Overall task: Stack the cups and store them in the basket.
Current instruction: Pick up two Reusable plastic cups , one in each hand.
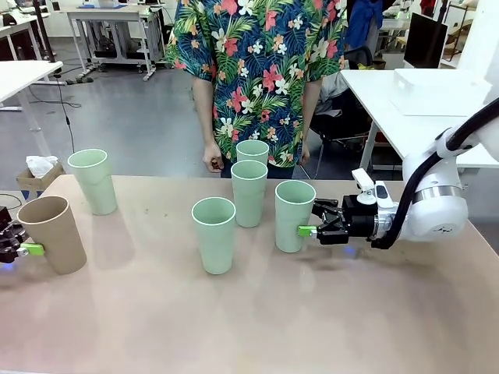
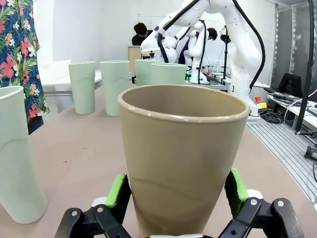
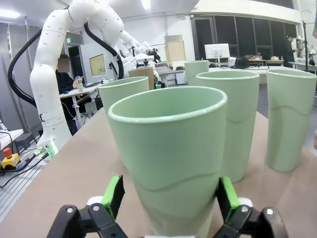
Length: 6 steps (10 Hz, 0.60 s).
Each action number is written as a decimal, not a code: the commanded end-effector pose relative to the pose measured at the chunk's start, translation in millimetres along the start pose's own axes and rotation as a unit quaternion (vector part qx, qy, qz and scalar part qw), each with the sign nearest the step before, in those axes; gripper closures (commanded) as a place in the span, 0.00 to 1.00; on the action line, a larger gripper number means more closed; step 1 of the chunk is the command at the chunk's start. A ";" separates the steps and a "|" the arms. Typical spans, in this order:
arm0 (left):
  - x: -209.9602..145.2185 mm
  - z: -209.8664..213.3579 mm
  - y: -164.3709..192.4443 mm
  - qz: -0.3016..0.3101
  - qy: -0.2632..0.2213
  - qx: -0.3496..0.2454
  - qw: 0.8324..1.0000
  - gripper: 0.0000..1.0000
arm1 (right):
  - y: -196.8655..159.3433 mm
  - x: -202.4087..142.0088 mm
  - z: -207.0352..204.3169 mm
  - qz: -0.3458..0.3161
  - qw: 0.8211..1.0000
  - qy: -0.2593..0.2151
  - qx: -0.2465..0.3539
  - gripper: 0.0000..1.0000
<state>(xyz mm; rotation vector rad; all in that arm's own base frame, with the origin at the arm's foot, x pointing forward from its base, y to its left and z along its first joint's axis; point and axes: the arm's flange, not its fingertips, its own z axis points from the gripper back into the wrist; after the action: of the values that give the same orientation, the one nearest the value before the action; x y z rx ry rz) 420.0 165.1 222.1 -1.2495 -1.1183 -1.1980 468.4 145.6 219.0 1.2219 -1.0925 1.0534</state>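
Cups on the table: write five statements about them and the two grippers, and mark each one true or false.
1. The tan cup stands between the open fingers of the left gripper. True.
2. The right gripper is around a brown cup. False: it straddles the rightmost green cup, jaws open.
3. All six cups stand upright on the table. True.
4. Two cups are nested together. False: each one stands by itself.
5. The person is holding a cup. False: the person's hand at the far edge holds no cup.
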 end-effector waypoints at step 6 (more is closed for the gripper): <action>-7.5 -24.6 -7.1 -0.026 0.001 0.024 0.999 0.00 | 2.7 5.0 -31.7 -0.015 1.000 0.009 -0.009 0.00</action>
<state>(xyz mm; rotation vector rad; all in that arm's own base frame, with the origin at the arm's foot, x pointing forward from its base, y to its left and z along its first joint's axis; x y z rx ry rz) 424.3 146.6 220.8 -1.2315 -1.1278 -1.1971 464.8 167.2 218.7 1.2308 -1.0665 1.0562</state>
